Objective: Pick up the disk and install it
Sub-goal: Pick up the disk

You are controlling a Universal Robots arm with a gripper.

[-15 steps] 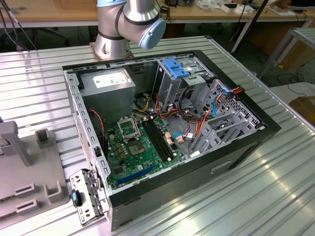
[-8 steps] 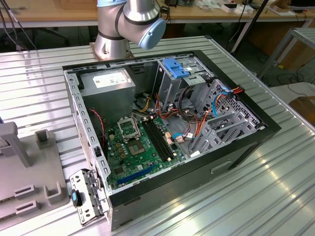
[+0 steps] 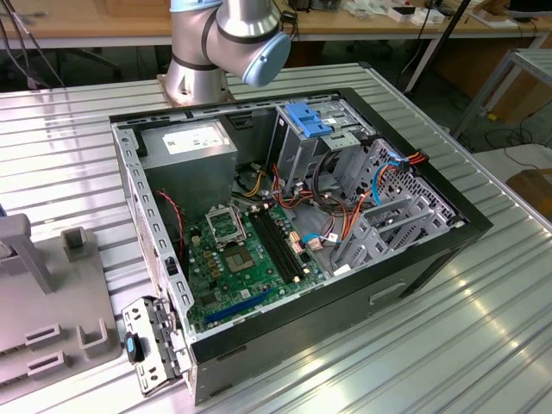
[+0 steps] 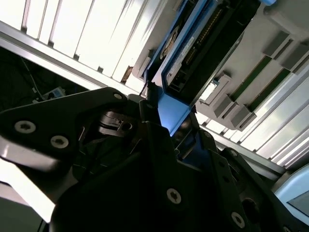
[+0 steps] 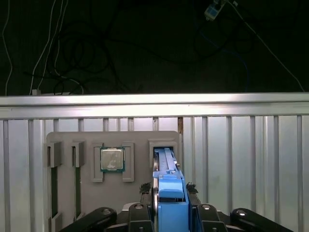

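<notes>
Black gripper (image 5: 168, 187) sits closest in the first wrist view, its jaws pressed together on the disk (image 5: 166, 162). It stands on edge in a slot of the grey fixture tray (image 5: 135, 140), just beside a processor chip (image 5: 112, 159). We judge the drive dense, rigid and shock-sensitive. Its blue plastic rail looks slick, so we would grip squarely across the flat faces, clear of connector and circuit board.

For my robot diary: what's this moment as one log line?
gripper: shut on disk | disk: on edge at grey tray slot | not installed yet
</notes>
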